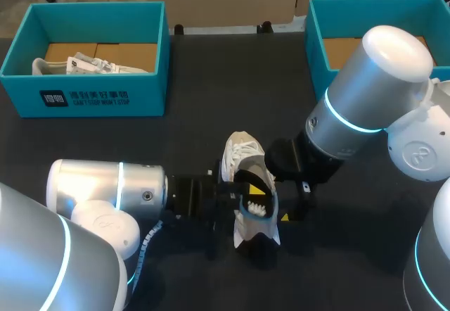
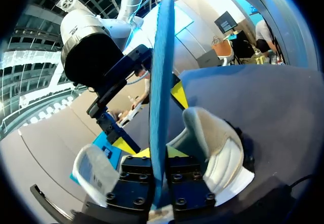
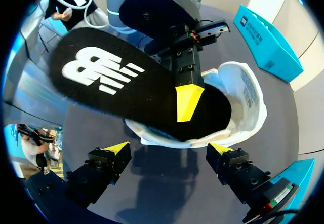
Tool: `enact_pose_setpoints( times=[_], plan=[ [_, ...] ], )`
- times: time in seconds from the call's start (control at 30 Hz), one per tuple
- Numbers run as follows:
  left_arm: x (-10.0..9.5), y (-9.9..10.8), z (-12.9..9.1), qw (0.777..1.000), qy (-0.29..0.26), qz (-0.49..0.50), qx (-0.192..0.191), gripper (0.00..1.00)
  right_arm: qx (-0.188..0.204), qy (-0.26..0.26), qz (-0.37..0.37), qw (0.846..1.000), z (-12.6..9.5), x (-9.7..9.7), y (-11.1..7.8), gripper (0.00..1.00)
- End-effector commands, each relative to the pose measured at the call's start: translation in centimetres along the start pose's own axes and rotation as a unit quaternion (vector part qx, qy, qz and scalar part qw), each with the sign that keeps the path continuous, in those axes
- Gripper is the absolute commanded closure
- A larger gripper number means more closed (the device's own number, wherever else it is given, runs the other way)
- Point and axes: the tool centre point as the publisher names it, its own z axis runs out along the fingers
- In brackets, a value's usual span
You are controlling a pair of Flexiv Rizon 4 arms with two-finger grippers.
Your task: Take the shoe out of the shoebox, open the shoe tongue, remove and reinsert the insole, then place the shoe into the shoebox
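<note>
Yellow-tipped left pincer [image 2: 161,153]: clenched on the insole [image 2: 163,82]. I see one finger on each face, and the sheet runs edge-on straight out between them.
Left finger [image 3: 190,101]: pressed flat on the insole's black top face, right where it enters the shoe.
Right pincer [image 3: 169,149]: released, fingers spread wide and touching nothing.
Shoe [image 1: 242,153]: white, on the dark table [image 1: 190,79]. It sits under the left pincer's tips and just ahead of the right pincer's open fingers, between the two.
Shoe axis: runs away from me with a slight slant. I cannot tell which end is the toe.
Insole axis: one end is tucked down in the shoe's opening. The rest rises out at a tilt, past the left pincer's fingers.
Left arm: low over the table, wrist level, reaching toward the right arm.
Right arm: angled down at the shoe from the opposite side.
Shoebox [image 1: 84,100]: teal, well beyond both pincers.
</note>
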Motion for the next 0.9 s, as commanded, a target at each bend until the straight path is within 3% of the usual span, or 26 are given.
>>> enact_pose_setpoints(
  times=[0.03,0.47,0.53,0.6,0.9],
  plan=[
    [0.0,-1.0,-0.7,1.0,-0.001,0.003,-0.004,0.78,-0.001,-0.001,-0.001,1.0,0.1,0.0,0.0,0.0],
    [0.2,-2.8,-1.0,1.0,-0.004,0.013,-0.007,0.76,-0.001,-0.001,-0.001,1.0,0.1,0.0,0.0,0.0],
    [0.3,-2.8,-0.9,1.0,-0.002,0.015,-0.008,0.82,-0.001,-0.001,-0.001,1.0,0.1,0.0,0.0,0.0],
    [0.4,-2.5,-0.7,1.0,0.0,0.019,-0.012,1.0,-0.001,-0.001,-0.001,1.0,0.1,0.0,0.0,0.0],
    [0.1,0.0,0.5,0.998,0.003,0.059,-0.023,1.0,-0.001,-0.001,-0.001,1.0,0.1,0.0,0.0,0.0]
  ],
)
